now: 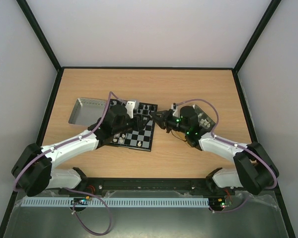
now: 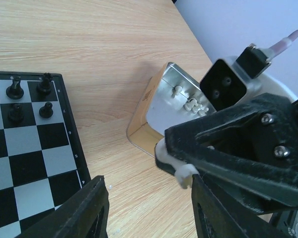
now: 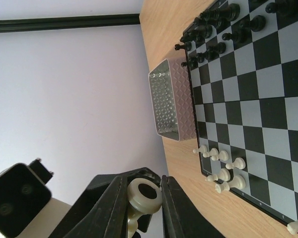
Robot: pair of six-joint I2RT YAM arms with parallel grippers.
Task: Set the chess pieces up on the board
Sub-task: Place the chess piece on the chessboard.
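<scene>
The board (image 1: 145, 136) lies mid-table. Black pieces (image 1: 149, 107) stand on its far rows and a few white pieces (image 1: 122, 141) on its near rows. These white pieces also show in the right wrist view (image 3: 223, 171). My right gripper (image 1: 162, 121) hovers just right of the board, shut on a white piece. That piece's round base (image 3: 144, 194) shows between the fingers. My left gripper (image 1: 145, 119) is open and empty over the board's right edge, facing the right gripper (image 2: 223, 144). More white pieces (image 2: 192, 103) lie in the gold-sided tin (image 2: 150, 106).
The gold-sided tin (image 1: 204, 115) sits right of the board, under the right arm. A grey metal tray (image 1: 86, 110) stands left of the board; it also shows in the right wrist view (image 3: 171, 101). Pale walls bound the table.
</scene>
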